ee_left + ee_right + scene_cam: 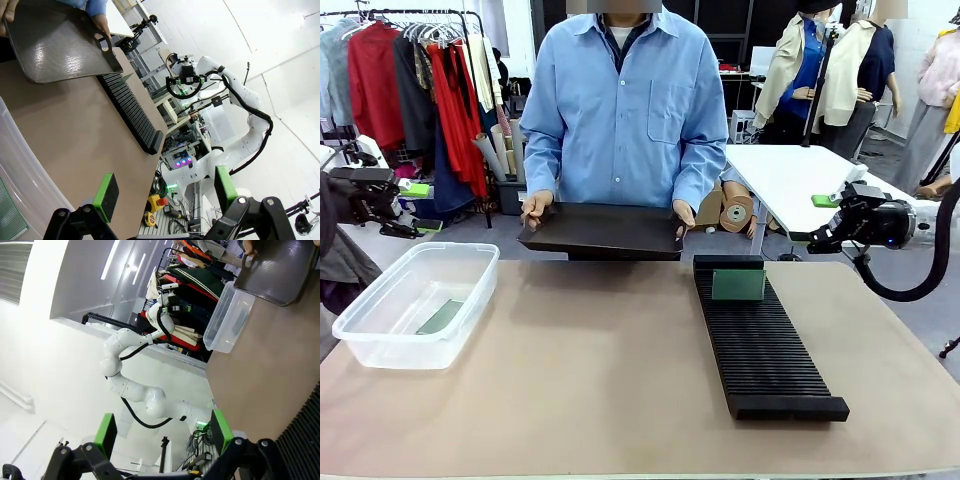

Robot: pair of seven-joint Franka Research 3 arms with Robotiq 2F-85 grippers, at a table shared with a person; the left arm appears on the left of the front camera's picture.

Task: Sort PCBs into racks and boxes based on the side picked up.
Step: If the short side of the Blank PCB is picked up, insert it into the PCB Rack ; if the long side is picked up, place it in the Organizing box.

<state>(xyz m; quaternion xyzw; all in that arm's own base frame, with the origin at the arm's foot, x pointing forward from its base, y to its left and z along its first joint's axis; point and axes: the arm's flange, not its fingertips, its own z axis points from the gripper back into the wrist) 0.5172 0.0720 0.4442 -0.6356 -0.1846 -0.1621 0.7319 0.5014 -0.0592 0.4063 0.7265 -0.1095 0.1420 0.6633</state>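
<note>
Both grippers, left (pixel 165 197) and right (pixel 162 432), gape empty; a misjudged PCB face risks wrong placement in rack (pixel 760 335) or box (pixel 415 305).

Tan worktop (pixel 600 370) taking up the near half. Clothes rack (pixel 415 80) w/ red + grey garments hanging far left. White table (pixel 790 180) standing far right, cardboard rolls (pixel 732 208) lying under it. Grey floor (pixel 920 320) showing at right.
</note>
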